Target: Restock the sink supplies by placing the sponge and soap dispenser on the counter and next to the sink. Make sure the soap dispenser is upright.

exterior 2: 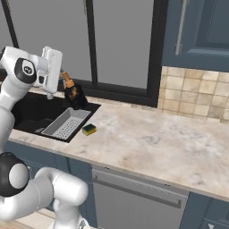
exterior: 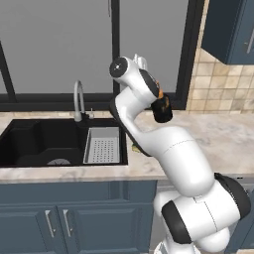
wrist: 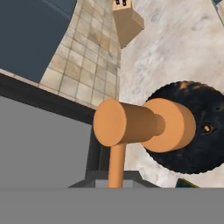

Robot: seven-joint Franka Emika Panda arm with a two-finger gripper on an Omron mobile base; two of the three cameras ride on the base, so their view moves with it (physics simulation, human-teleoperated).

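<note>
Fingers pinch the rounded black soap dispenser by its orange pump.

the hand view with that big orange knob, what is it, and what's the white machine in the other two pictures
The white machine is a robot arm on a rolling base in a simulated kitchen. Two pictures come from cameras on the base, behind the arm to its left and right. The third comes from a camera on its hand, looking down along the gripper. The orange knob is the pump top of a black soap dispenser, which the shut gripper holds tilted above the counter, near the sink. A sponge lies on the counter beside the sink's grey tray.
</note>
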